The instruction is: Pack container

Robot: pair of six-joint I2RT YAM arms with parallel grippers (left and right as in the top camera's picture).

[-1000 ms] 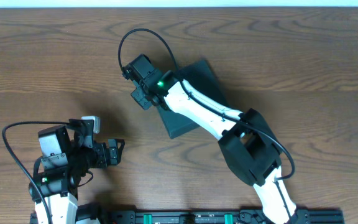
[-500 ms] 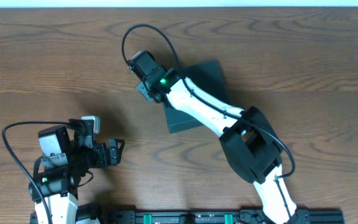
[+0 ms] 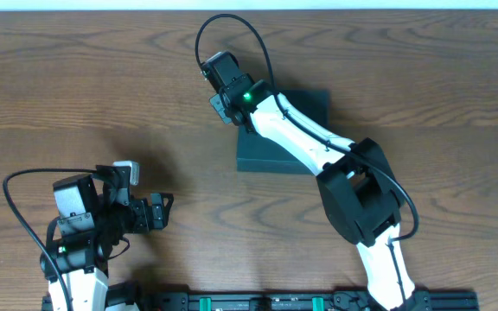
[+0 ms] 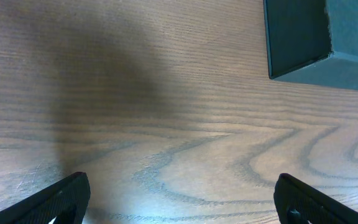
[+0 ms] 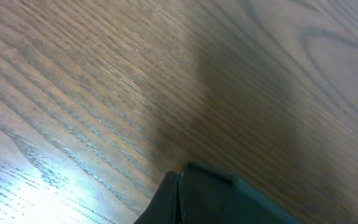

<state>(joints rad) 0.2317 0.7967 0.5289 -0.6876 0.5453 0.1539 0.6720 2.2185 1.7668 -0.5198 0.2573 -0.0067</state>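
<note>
Packing seemingly unstarted: container (image 3: pixel 305 105) appears shut (no goods visible), right claw (image 5: pixel 180 180) closed empty, left claw (image 3: pixel 161 210) spread wide.

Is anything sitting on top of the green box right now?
Nothing loose shows on the bare parts of the box. The right arm reaches across above it, hiding a diagonal strip of its top; that strip cannot be checked.
</note>
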